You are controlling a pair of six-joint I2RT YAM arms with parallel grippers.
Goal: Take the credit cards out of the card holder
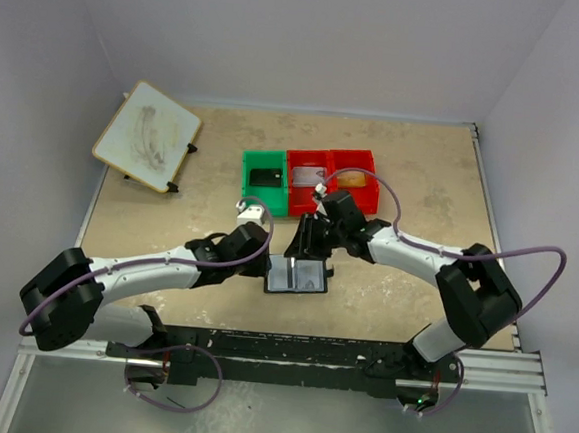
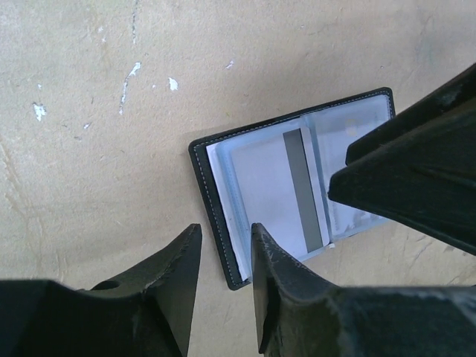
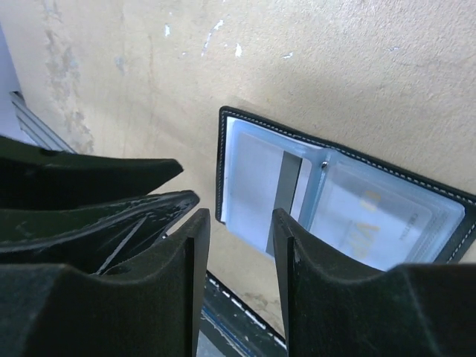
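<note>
Beige, scuffed tabletop (image 1: 422,187) fills the top view. We see pale walls (image 1: 37,106) closing it at the left, back and right, and a metal rail (image 1: 359,352) along its bottom edge. Bare surface shows widest at the right of the frame and left of centre. A white board (image 1: 147,135) sits skewed at the upper-left corner.

Above centre, bins stand touching in a row. A green bin (image 1: 247,171) holds a dark flat thing (image 1: 264,176). Of the two red bins (image 1: 373,195), the right one holds a yellowish thing (image 1: 353,178); we cannot make out what is in the middle one.

Just below the bins both arms meet. The left gripper (image 2: 225,236) hovers at the holder's lower-left corner in its wrist view, jaws parted narrowly around nothing. The right gripper (image 3: 239,223) hangs over the holder, jaws moderately apart, gripping nothing.

Between them, lower centre of the top view, the card holder (image 1: 296,275) lies open and flat, with a black rim, white stitching and pale blue-grey clear sleeves. The credit cards (image 2: 271,186) sit in those sleeves, one pale with a grey stripe, another showing a faint yellow mark.
</note>
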